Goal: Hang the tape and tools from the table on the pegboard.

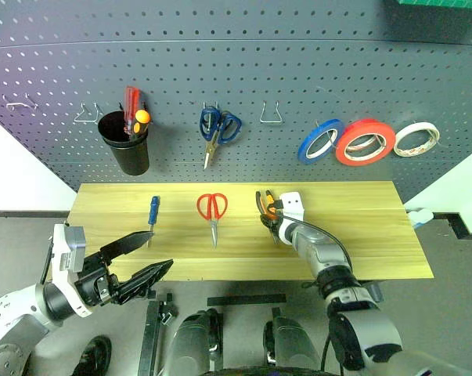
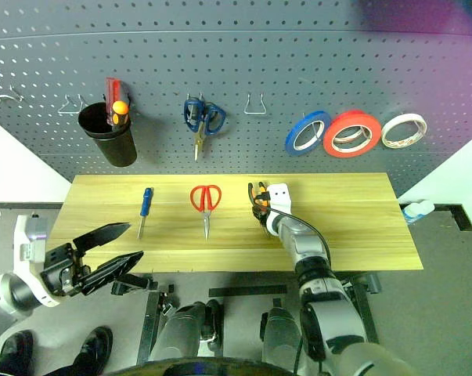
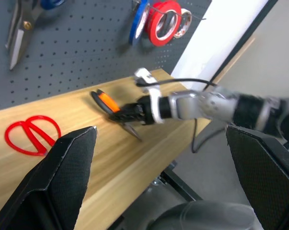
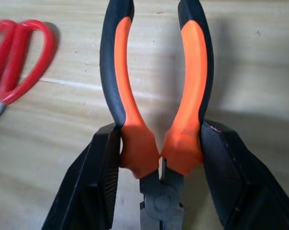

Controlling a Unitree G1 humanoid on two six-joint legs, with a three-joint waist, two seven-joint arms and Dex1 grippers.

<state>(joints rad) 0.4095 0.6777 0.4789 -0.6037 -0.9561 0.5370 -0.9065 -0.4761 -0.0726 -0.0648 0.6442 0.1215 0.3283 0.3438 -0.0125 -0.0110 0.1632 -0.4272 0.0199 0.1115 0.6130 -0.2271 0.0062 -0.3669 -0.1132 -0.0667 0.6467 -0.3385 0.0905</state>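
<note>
- The right hand point(image 1: 272, 222) has two black fingers and a white wrist block.
- Silver-grey arm segments, black joints, a black cable.
- The left hand point(image 1: 145, 260) has textured black fingers.

No readable text

No lettering, label, brand, number or sign can be made out on anything shown in the views.

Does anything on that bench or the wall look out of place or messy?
Nothing stands out. The red-handled scissors and blue-handled screwdriver lie tidily on the wooden table, the tape rolls hang neatly on the pegboard, and the right gripper grips the pliers squarely at the base of the handles.
</note>
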